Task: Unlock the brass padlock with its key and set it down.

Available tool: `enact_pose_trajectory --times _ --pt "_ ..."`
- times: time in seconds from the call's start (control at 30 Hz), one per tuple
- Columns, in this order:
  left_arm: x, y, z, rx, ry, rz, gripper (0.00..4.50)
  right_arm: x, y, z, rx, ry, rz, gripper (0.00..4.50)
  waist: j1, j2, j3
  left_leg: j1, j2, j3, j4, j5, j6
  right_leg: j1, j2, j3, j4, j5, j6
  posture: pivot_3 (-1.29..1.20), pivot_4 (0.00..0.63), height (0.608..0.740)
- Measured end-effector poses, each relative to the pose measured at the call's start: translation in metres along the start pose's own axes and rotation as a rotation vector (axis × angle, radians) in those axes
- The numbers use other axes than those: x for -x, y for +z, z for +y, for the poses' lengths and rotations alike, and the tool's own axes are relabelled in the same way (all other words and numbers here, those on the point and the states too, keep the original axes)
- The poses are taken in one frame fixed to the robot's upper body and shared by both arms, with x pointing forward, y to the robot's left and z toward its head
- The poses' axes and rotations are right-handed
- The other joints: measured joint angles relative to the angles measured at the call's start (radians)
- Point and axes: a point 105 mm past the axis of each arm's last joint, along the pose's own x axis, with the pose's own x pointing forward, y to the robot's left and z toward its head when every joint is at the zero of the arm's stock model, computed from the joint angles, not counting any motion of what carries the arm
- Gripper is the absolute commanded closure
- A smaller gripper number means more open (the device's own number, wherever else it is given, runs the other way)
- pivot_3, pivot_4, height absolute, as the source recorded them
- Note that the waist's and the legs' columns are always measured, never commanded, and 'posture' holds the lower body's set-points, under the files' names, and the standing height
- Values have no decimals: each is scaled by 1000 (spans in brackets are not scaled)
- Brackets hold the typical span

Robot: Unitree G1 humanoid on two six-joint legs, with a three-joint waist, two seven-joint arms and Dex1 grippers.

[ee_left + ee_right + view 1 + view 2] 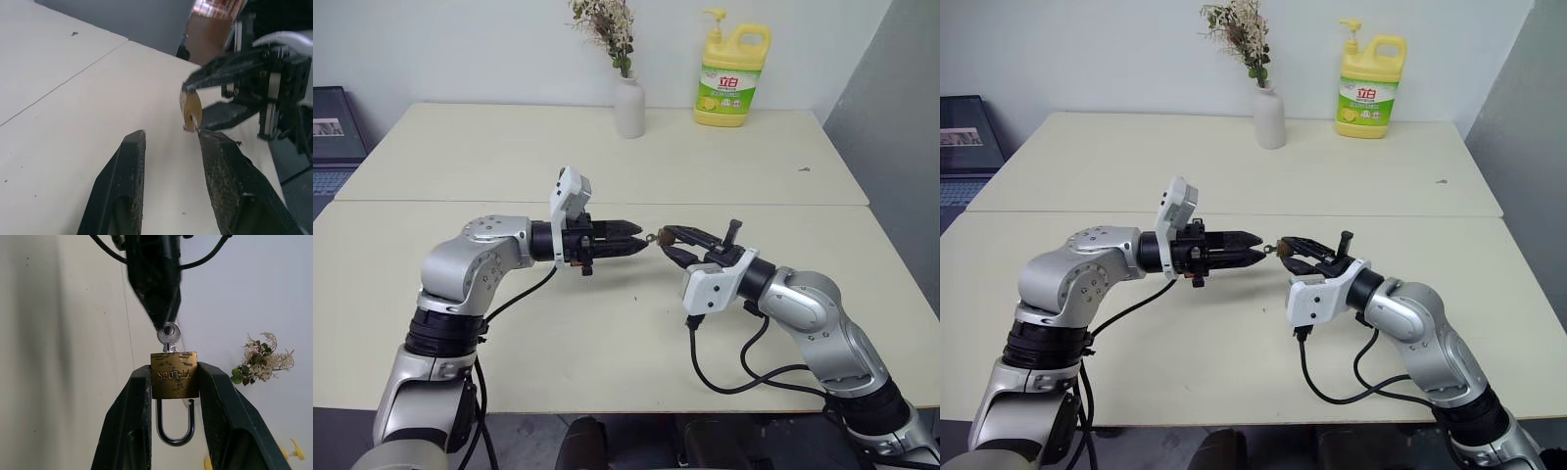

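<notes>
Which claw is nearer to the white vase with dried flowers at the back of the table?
Left. The left claw lies almost straight in front of the white vase; the right claw, clamping the brass padlock, sits slightly farther to the right.

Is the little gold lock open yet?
Open. In the right wrist view, one end of the brass padlock's shackle hangs free below its body.

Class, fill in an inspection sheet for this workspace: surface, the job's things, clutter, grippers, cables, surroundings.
Surface: two pale tables pushed together, bare in front.
Job's things: brass padlock held above the table, key in its keyhole, shackle free at one end.
Clutter: vase with dried flowers, yellow soap bottle at the far edge.
Grippers: right gripper clamps the padlock; left gripper open at the key.
Cables: black cable by the right arm.
Surroundings: white wall, laptop.
</notes>
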Motion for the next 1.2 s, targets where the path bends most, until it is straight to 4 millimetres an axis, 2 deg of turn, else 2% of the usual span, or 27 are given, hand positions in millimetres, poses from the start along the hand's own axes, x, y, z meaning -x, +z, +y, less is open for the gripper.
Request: enact_pose_trajectory --times 0.17,0.4,0.5,0.6,1.2 --pt "-6 0 -9 55 -23 3 2695 0 0 0 1 0 0 3561 -1 0 0 0 0 -1 0 0 0 0 0 0 0 0 0 0 150 740" --pt "-5 1 -9 -22 -10 19 2695 0 0 0 1 1 0 3561 1 0 0 0 0 0 0 0 0 0 0 0 0 0 0 0 150 740" --pt "-5 0 -8 -34 2 20 2125 0 0 0 1 1 0 3561 1 0 0 0 0 0 0 0 0 0 0 1 0 0 0 0 150 740" --pt "-5 -1 -6 -48 13 18 1243 0 0 0 1 1 1 3561 1 0 0 0 0 0 0 0 0 0 0 1 0 0 0 0 150 740" --pt "-17 0 -5 -13 1 -5 1224 0 0 0 2 4 0 3561 1 0 0 0 0 0 0 0 0 0 0 1 0 0 0 0 150 740"
